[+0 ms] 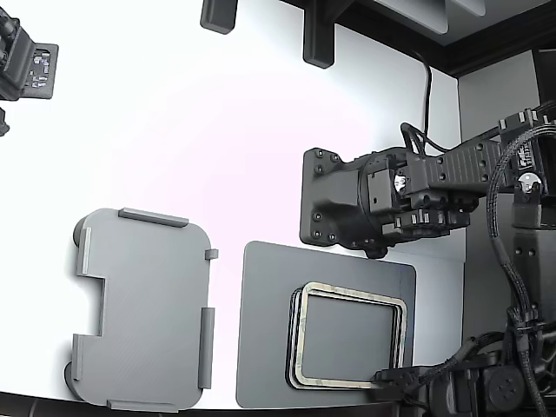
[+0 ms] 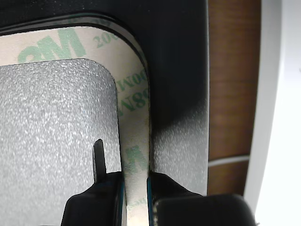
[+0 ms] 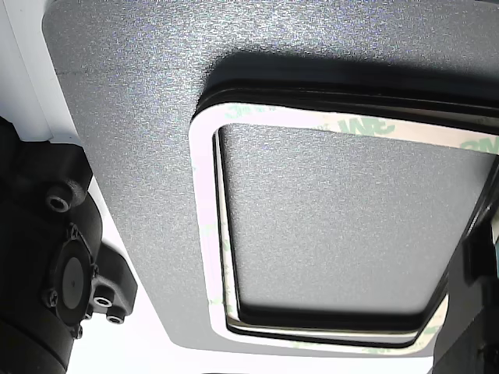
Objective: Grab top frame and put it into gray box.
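Exterior view: white tabletop carrying two gray parts. Toward the exterior view's left, the gray box, light gray, shallow, with raised tabs along its edges and a notch on one side. Toward the exterior view's right, apart from the box, a dark gray slab bearing a small stack of thin rectangular rings. Uppermost in the stack, the top frame, pale beige with faint green print, lying flat over dark rings beneath. Above the slab, the broad square base of the black arm that grips the top frame, clear of the frames.

Wrist view: claw straddling one long side of the top frame, one black finger inside the ring, the other outside it, both pressed against the beige strip; closed on the frame, which is over the dark rings.

Other view: top frame seen close, rounded corner over the black rings, slab surface all around.
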Controlling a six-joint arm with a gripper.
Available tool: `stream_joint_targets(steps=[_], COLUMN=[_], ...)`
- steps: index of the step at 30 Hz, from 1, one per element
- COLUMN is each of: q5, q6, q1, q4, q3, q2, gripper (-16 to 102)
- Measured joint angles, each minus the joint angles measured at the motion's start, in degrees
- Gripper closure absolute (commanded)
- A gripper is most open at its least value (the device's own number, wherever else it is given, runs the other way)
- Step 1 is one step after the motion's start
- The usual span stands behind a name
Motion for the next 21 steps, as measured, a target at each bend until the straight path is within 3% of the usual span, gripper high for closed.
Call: stream_joint_targets(steps=[6, 11, 21], q5=[1.58, 5.71, 12.30], q6=[0.88, 7.56, 27.69], q1=[0.00, -0.79, -8.70], q4=[6.33, 10.63, 8.96], q3=[-5.71, -10.28, -11.78], q2=[0.00, 1.85, 8.79], gripper=[97, 97, 97])
